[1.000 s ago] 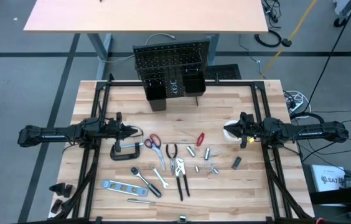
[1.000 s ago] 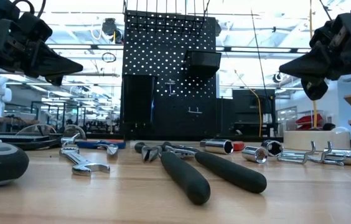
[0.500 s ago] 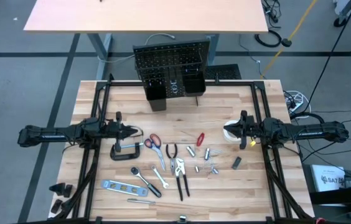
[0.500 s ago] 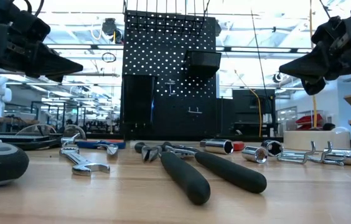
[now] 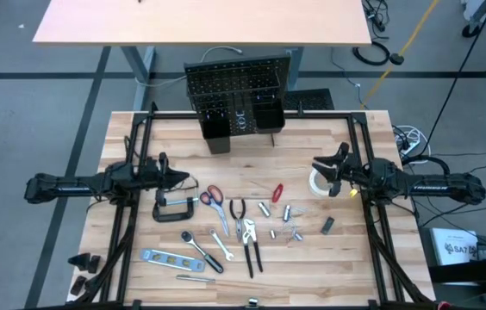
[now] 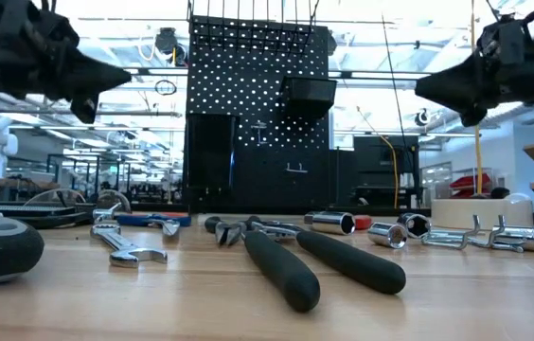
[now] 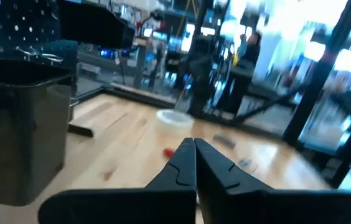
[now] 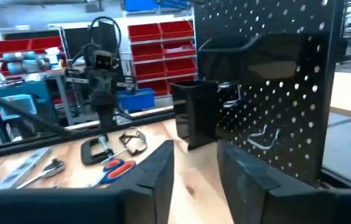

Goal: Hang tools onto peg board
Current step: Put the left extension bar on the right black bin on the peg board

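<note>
The tools lie spread on the wooden table: red-handled scissors (image 5: 212, 196), a black C-clamp (image 5: 174, 208), pliers (image 5: 238, 209), a red screwdriver (image 5: 277, 192), a ratchet wrench (image 5: 193, 244), a blue-grey level (image 5: 170, 257) and a white tape roll (image 5: 319, 182). The black peg board (image 5: 236, 90) stands upright at the far edge, with black bins (image 5: 215, 129) at its foot. My left gripper (image 5: 176, 180) hovers shut and level over the table's left side, above the C-clamp. My right gripper (image 8: 194, 155) hovers open above the tape roll, with nothing between its fingers.
Small sockets and metal bits (image 5: 288, 222) lie right of the pliers. A black frame rail (image 5: 252, 115) runs round the tabletop. Beyond the peg board stands a second table (image 5: 200, 21). Cables (image 5: 415, 142) lie on the floor to the right.
My right gripper has opened, rolled, risen a little and swung slightly toward the table's far edge. My left gripper has tipped up and rolled a little, staying shut. No tool has moved.
</note>
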Controlling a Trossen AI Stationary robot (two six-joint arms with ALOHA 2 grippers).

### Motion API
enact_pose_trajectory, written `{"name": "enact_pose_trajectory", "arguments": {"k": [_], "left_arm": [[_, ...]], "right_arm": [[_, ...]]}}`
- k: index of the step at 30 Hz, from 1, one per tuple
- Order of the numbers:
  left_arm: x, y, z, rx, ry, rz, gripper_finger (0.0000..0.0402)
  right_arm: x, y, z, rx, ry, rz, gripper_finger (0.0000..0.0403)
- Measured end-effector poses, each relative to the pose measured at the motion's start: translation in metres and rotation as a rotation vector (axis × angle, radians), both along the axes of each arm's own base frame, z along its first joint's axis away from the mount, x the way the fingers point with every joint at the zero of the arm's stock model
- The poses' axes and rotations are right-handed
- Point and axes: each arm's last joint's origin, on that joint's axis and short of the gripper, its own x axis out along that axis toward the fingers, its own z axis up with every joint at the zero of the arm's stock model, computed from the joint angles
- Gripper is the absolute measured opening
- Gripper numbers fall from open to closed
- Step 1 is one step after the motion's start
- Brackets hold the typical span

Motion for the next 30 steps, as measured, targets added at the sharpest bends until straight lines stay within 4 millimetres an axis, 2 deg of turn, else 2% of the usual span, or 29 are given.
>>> {"name": "enact_pose_trajectory", "arguments": {"k": [5,9,13,17,21,26,30], "left_arm": [[-0.001,0.002,0.007,-0.016,-0.072,0.060,0.0000],[-0.002,0.002,0.013,-0.038,-0.141,0.058,0.0000],[-0.003,0.002,0.017,0.007,-0.181,0.091,0.0000],[-0.003,0.002,0.018,0.011,-0.182,0.088,0.0000],[-0.002,-0.001,0.021,0.059,-0.170,-0.026,0.0000],[0.003,-0.004,0.043,0.191,-0.174,-0.066,0.0000],[0.013,-0.006,0.059,0.211,-0.054,-0.090,0.0000]], "right_arm": [[0.007,-0.001,0.041,-0.048,0.011,0.079,0.0146],[0.017,-0.002,0.078,-0.084,0.130,0.089,0.0161],[0.031,-0.003,0.094,-0.020,0.252,0.105,0.0166],[0.049,0.002,0.088,0.068,0.330,0.165,0.0166],[0.068,0.011,0.075,0.218,0.380,0.261,0.0167],[0.083,0.025,0.058,0.370,0.459,0.299,0.0167],[0.091,0.033,0.053,0.403,0.474,0.330,0.0167]]}}
